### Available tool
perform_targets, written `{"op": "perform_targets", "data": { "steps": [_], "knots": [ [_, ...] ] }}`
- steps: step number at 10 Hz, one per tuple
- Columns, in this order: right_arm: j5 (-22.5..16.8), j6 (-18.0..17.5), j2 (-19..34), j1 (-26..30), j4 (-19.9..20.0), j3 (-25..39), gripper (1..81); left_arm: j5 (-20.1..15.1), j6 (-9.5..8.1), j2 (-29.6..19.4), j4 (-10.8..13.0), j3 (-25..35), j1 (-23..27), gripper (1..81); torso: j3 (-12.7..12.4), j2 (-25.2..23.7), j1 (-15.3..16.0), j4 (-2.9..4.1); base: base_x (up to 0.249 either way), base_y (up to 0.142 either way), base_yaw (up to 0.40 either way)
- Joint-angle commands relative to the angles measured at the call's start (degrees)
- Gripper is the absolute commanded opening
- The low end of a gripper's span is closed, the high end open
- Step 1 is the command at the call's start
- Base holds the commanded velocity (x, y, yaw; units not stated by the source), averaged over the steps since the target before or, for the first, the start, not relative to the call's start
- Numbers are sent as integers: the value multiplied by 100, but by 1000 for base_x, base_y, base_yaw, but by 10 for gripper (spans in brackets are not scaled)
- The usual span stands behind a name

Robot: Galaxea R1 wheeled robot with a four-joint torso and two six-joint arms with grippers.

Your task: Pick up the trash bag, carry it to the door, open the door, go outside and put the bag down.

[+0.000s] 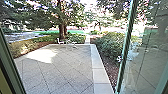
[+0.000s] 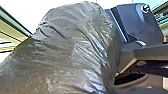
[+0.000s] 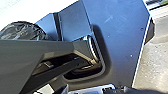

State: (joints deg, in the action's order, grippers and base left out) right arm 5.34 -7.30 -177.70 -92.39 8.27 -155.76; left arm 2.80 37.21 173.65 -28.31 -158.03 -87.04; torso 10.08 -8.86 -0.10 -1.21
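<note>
Risk now, as judged: snagging or tearing the trash bag (image 2: pixel 72 47) on the glass door (image 1: pixel 147 52) or the green post (image 1: pixel 11 62) opposite, from bulky, thin plastic carried at the side through a doorway. Also possible: a knock from the door swinging back, or loss of the bag from jolts on the way out to the paving (image 1: pixel 65 70). Left arm apparently tucked near the robot's body, with the bag right by the left wrist and next to the dark bodywork (image 2: pixel 140 22). Right arm likewise close in, near the broad dark plate (image 3: pixel 120 42). Left pincer: probably carrying the bag, but cannot tell open or closed. Right pincer: cannot tell either.
</note>
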Motion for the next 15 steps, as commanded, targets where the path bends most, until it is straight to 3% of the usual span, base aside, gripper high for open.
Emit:
{"op": "perform_targets", "data": {
  "steps": [1,15],
  "knots": [
    [-349,45,-128,304,-79,73,811,-359,6,-6,-8,0,340,10,0,0,10,0,91,0,0],
    [-349,53,-128,295,-88,73,811,-359,-3,73,-8,0,333,10,6,6,10,0,92,0,0]
  ]
}}
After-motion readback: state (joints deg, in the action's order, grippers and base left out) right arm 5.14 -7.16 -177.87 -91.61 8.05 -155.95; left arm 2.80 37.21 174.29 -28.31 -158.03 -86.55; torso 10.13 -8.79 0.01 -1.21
